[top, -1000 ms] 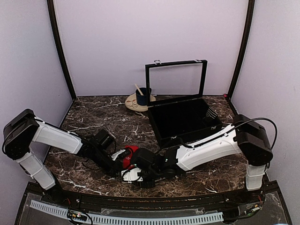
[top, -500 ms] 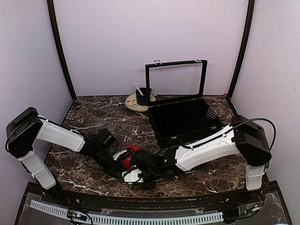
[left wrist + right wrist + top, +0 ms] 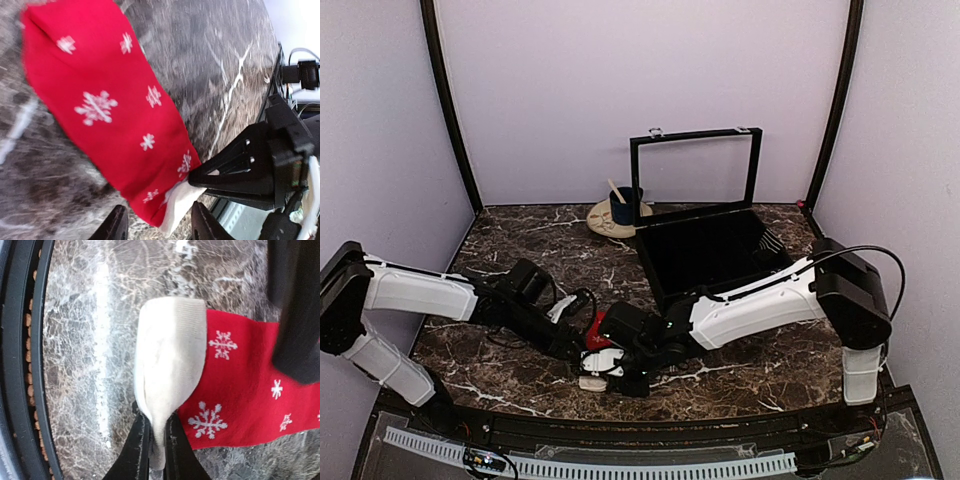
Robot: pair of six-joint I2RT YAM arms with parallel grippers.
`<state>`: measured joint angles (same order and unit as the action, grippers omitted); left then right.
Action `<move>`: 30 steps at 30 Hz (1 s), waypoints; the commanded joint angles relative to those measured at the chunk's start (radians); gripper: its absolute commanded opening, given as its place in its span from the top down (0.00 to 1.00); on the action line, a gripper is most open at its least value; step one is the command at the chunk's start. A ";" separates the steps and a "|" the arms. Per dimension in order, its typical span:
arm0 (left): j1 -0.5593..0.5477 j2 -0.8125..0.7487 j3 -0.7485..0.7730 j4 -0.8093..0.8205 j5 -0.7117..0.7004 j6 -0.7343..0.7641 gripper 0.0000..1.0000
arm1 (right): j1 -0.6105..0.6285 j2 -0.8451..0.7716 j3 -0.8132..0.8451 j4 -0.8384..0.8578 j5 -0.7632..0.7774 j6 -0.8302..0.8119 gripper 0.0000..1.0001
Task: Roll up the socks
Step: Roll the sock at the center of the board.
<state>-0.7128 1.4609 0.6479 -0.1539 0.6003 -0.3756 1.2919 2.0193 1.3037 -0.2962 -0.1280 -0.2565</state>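
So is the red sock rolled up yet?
Not yet: the red sock lies spread flat on the table, its white cuff pinched in the right pincer.

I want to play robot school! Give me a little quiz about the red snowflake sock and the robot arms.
1. True or false: the lid of the box is shut.
2. Which part of the sock does the right gripper pinch? A) the red part B) the white cuff C) nothing at all
3. Fill in the blank: the jaws of the left gripper stand ____.

Key: 1. False, the lid stands up, open. 2. B. 3. Open.
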 commanded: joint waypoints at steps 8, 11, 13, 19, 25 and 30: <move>0.008 -0.282 -0.211 0.183 -0.218 -0.115 0.54 | -0.100 0.097 0.142 -0.152 -0.351 0.163 1.00; 0.006 -0.399 -0.297 0.251 -0.255 -0.139 0.54 | -0.142 0.129 0.167 -0.181 -0.462 0.200 1.00; 0.004 -0.429 -0.316 0.263 -0.264 -0.139 0.54 | -0.157 0.137 0.168 -0.183 -0.502 0.217 1.00; -0.035 -0.486 -0.354 0.310 -0.289 -0.112 0.54 | -0.191 0.178 0.212 -0.232 -0.605 0.241 1.00; -0.158 -0.488 -0.348 0.322 -0.361 -0.031 0.54 | -0.226 0.217 0.255 -0.271 -0.684 0.266 1.00; -0.217 -0.467 -0.345 0.334 -0.383 0.001 0.54 | -0.247 0.239 0.279 -0.298 -0.726 0.271 0.99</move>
<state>-0.8955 0.9882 0.3038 0.1501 0.2588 -0.4278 1.0653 2.2314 1.5478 -0.5533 -0.7876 -0.0010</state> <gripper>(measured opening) 0.458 0.068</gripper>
